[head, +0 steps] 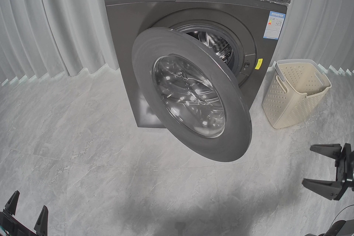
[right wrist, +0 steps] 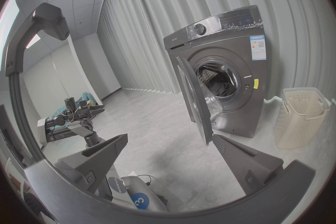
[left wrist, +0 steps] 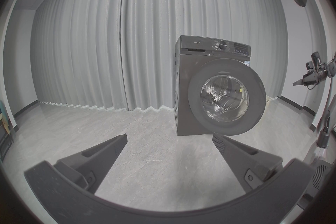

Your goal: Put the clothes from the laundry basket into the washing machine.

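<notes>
**Washing machine.** The grey front-loading washing machine stands at upper centre of the head view, with its back to a pleated pale curtain. Its round door is swung wide open toward the camera and hangs from the left side of the opening. The glass window in the door is intact. The drum shows past the door's upper right edge.

**Clothes.** In the right wrist view a dark shape lies inside the drum. Whether it is clothing cannot be told.

**Laundry basket.** The cream perforated laundry basket stands on the marbled grey floor at the right of the head view. It is just beside the machine's lower right corner, and its perforated inner walls are visible.

**Left gripper.** The left gripper sits in the lower left corner of the head view, well apart from machine and basket. Its fingers are spread, with floor showing between them.

**Right gripper.** The right gripper is at the right edge, below the basket and apart from it. Its fingers are spread wide, tips pointing toward frame centre.
</notes>
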Robot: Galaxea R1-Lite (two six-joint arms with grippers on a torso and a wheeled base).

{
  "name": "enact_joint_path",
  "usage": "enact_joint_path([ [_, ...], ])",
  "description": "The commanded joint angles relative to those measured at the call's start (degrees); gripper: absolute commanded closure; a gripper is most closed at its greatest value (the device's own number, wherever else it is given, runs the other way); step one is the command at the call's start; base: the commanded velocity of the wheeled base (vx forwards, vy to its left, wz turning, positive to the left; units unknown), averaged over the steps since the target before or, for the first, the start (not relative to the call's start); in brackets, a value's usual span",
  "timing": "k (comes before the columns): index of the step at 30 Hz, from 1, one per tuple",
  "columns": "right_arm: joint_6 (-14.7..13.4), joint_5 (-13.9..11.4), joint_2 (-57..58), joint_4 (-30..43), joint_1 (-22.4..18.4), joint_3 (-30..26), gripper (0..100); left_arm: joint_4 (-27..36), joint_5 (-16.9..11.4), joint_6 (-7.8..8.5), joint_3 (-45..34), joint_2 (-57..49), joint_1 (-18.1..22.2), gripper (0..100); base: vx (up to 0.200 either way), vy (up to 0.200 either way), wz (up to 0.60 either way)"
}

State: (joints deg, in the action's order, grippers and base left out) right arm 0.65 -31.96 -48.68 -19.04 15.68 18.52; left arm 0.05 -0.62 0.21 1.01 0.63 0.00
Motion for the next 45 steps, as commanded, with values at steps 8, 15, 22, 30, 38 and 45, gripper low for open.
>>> enact_joint_path([
  [8,-8.6,19.0,-23.1,-15.9,15.3,5.2,0,0.1,0.2,0.14,-1.0,-0.6,0.0,0,0.000,0.000,0.00],
  [15,-8.9,26.0,-30.3,-19.5,16.3,9.0,0,0.1,0.3,-0.21,-1.0,-0.6,0.0,0,0.000,0.000,0.00],
  [22,-8.8,28.0,-32.8,-19.6,16.1,11.7,0,0.1,0.3,-0.21,-1.0,-0.6,0.0,0,0.000,0.000,0.00],
  [30,-8.8,29.1,-36.1,-19.7,14.8,13.6,0,0.1,0.3,-0.21,-1.0,-0.6,0.0,0,0.000,0.000,0.00],
  [38,-8.6,31.4,-41.1,-23.1,11.7,15.7,0,0.1,0.3,-0.47,-1.0,-0.6,0.0,0,0.000,0.000,0.00],
  [45,-6.9,33.0,-41.2,-24.4,3.7,18.0,0,0.0,0.1,-0.21,-1.0,-0.6,0.0,0,0.000,0.000,0.00],
])
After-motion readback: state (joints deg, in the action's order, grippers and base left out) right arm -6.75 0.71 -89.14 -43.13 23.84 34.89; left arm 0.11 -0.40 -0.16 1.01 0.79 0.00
